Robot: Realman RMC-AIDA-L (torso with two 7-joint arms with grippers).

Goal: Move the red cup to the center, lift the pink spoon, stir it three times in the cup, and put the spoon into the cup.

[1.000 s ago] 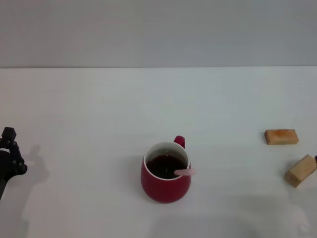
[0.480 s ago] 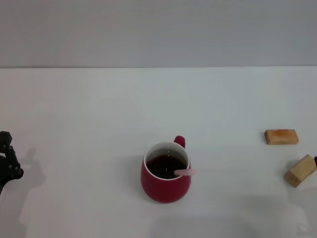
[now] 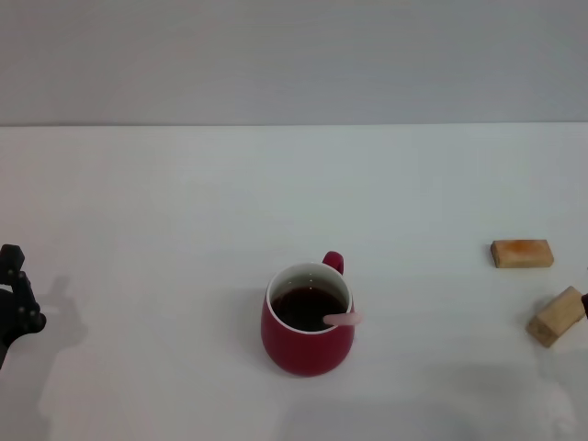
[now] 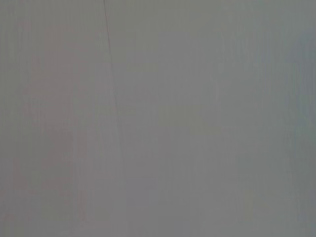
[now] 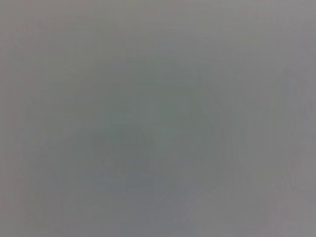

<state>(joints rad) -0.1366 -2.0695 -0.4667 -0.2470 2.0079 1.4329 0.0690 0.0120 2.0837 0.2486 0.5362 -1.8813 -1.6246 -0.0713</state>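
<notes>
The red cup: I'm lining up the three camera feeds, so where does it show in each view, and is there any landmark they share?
Head view: the red cup stands low in the middle of the white table, the pink spoon resting inside it against the rim.
Left wrist view: not in it; only a plain grey surface.
Right wrist view: not in it; only plain grey.
Shared landmark: none can be made out.

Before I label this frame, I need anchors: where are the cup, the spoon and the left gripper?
cup [image 3: 307, 349], head view, on its red front wall.
spoon [image 3: 344, 319], head view, on the pink handle end over the rim.
left gripper [image 3: 16, 299], head view, on its dark body at the left edge.
</notes>
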